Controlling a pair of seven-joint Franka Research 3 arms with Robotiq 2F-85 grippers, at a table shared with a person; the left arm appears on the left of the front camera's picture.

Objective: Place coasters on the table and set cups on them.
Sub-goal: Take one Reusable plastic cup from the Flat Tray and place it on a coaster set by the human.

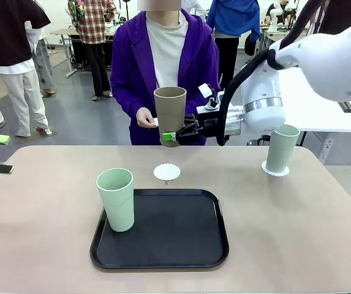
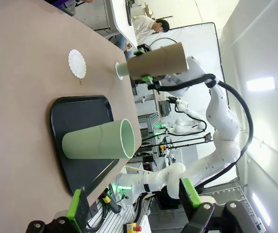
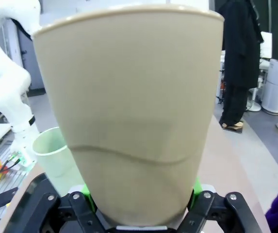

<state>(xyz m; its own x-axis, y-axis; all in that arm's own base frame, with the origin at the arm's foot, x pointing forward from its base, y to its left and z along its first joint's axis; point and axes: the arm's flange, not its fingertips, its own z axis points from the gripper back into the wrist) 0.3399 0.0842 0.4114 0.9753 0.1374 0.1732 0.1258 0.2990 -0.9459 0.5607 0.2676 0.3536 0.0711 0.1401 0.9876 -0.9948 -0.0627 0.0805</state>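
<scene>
Right gripper (image 1: 170, 137) pinching tan cup (image 1: 170, 109) aloft; coaster (image 1: 166, 172) beside black tray (image 1: 175, 236); left gripper (image 2: 131, 190) spread

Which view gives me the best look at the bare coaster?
Front view: the bare coaster lies unobstructed on the table beyond the tray. Left wrist view shows it too, with the table rolled sideways. Right wrist view faces the tan cup.

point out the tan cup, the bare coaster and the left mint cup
tan cup (image 1: 170, 109): front view, middle of its side
bare coaster (image 1: 166, 172): front view, centre of the disc
left mint cup (image 1: 117, 203): front view, middle of its side
</scene>
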